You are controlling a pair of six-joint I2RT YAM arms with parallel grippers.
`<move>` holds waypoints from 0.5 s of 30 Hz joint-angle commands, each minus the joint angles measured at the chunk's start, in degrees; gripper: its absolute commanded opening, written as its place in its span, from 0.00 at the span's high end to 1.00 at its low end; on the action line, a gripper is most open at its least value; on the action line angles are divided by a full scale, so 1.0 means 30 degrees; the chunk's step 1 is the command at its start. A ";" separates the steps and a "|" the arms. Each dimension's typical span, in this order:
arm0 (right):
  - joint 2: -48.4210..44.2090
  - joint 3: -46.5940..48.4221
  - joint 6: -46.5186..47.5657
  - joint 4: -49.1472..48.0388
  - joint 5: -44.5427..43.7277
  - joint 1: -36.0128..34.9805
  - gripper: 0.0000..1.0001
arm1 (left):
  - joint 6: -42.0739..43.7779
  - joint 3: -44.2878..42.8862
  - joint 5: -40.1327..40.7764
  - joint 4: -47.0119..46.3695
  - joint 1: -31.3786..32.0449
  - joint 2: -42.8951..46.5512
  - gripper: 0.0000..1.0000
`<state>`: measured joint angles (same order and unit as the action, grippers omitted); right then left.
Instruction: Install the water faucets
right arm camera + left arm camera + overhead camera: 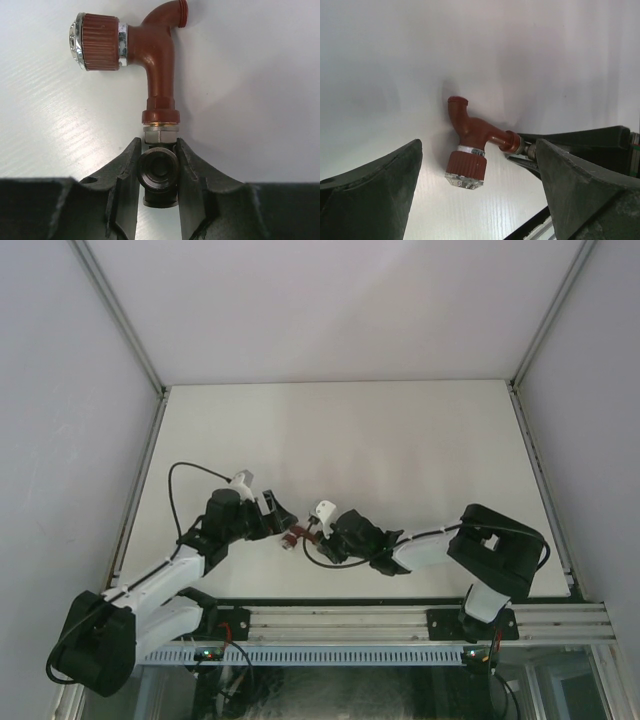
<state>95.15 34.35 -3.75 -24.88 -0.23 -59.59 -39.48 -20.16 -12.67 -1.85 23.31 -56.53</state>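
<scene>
The red-brown faucet has a ribbed side knob with a clear cap and a curved spout. Its silver hex nut joins a dark threaded fitting. My right gripper is shut on that dark fitting and holds the faucet out ahead, just above the white table. My left gripper is open, its fingers standing wide on either side of the faucet without touching it. From above, the faucet sits between the left gripper and the right gripper.
The white table is walled by grey panels on three sides. An aluminium rail with the arm bases runs along the near edge. A black cable loops over the left arm.
</scene>
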 commanded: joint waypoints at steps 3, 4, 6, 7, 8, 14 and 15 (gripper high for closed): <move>-0.2260 -0.0637 0.1160 -0.2246 -0.1368 -0.0454 1.00 | 0.0179 0.0871 -0.2561 -0.1824 -0.0124 -0.0066 0.02; -0.2537 -0.1029 0.1663 -0.2933 -0.1479 -0.0576 1.00 | 0.0117 0.0778 -0.3072 -0.2036 -0.0135 -0.0419 0.02; -0.3061 -0.1149 0.1835 -0.3355 -0.1838 -0.0628 1.00 | -0.0038 0.0620 -0.4015 -0.2545 -0.0140 -0.0882 0.03; -0.3303 -0.1190 0.1883 -0.3364 -0.2020 -0.0623 1.00 | -0.0174 0.0615 -0.4538 -0.2918 -0.0126 -0.1002 0.03; -0.3602 -0.1187 0.1983 -0.3380 -0.2119 -0.0607 1.00 | -0.0371 0.0728 -0.5094 -0.3646 -0.0128 -0.1002 0.03; -0.5346 -0.1631 0.2283 -0.3863 -0.2105 -0.0588 1.00 | -0.2310 0.1165 -0.8022 -0.7544 -0.0147 -0.1180 0.08; -0.5698 -0.1711 0.2243 -0.3841 -0.2101 -0.0585 1.00 | -0.2697 0.1145 -0.8390 -0.8025 -0.0127 -0.1167 0.12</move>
<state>82.65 29.71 1.50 -30.26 -5.72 -61.10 -43.11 -17.26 -29.63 -15.42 23.22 -59.86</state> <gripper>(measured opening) 0.292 0.926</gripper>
